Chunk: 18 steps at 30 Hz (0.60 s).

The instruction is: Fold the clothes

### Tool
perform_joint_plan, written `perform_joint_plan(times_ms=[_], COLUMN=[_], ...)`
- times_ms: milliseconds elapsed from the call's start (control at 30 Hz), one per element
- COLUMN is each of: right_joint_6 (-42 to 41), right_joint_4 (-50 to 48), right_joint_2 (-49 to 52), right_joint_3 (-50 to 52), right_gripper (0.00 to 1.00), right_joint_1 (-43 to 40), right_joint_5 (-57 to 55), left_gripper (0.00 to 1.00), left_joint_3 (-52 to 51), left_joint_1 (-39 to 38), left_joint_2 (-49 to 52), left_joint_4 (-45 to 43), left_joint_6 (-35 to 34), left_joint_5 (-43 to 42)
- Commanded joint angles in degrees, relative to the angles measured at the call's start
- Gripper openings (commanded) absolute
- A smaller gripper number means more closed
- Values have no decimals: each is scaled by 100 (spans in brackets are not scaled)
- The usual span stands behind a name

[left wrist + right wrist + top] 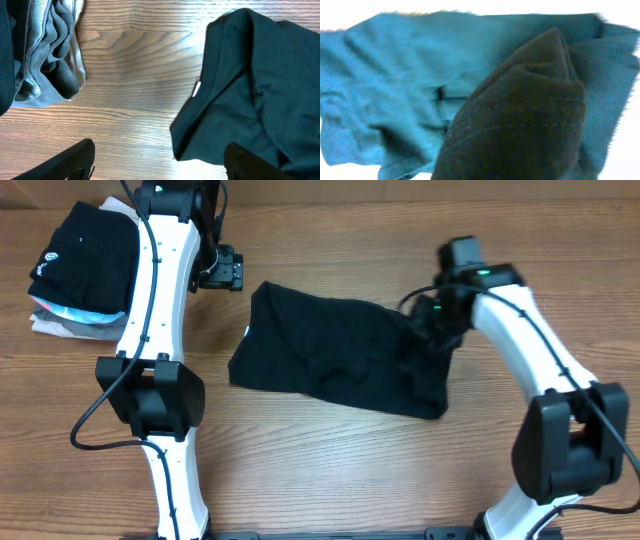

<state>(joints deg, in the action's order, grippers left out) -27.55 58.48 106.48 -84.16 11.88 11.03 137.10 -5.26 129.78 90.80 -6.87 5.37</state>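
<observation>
**Inspector:** Left arm?
**Operator:** Stretched forward along the left side, wrist turned inward. The left gripper (221, 271) has its fingers (75, 161) spread wide and holds nothing.
**Inspector:** Right arm?
**Operator:** Elbow bent, forearm reaching inward. The right gripper (432, 330) points down, jaws closed on a bunch of the shirt (340, 360).

You're looking down on a wooden table (340, 470) that fills the overhead view — warm brown, with a wavy grain running side to side. The light on it is even and soft — only faint shadows
</observation>
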Motion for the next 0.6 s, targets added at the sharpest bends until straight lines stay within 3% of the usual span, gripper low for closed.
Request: perform_joint_plan(times_ms=[0, 100, 167, 200, 233, 300, 333, 567], right_joint_6=[-317, -323, -369, -363, -354, -129, -55, -50], right_joint_4=[-179, -369, -448, -468, -472, -472, -461, 151], right_joint_2=[90, 205, 313, 376, 402, 446, 444, 199], right_joint_3=[-140, -140, -140, -140, -140, -140, -142, -570], right_gripper=[7, 7, 16, 35, 47, 64, 68, 70], right_joint_1=[284, 459, 514, 529, 533, 533, 531, 424], right_joint_5=[-345, -343, -326, -297, -238, -66, -42, 20], left_gripper=[85, 85, 85, 85, 85, 86, 86, 86], left_joint_3=[105, 105, 105, 105, 105, 105, 105, 105], left_joint_1=[-24, -24, -22, -24, -24, -24, -24, -24], left_joint_2=[-164, -164, -164, -164, -164, -164, -164, -164], left_joint_4=[-2, -9, -7, -7, -7, -11, -20, -24], left_joint_6=[109, 109, 109, 109, 109, 109, 111, 111], left_joint_5=[-55, -55, -55, -55, -55, -57, -57, -267])
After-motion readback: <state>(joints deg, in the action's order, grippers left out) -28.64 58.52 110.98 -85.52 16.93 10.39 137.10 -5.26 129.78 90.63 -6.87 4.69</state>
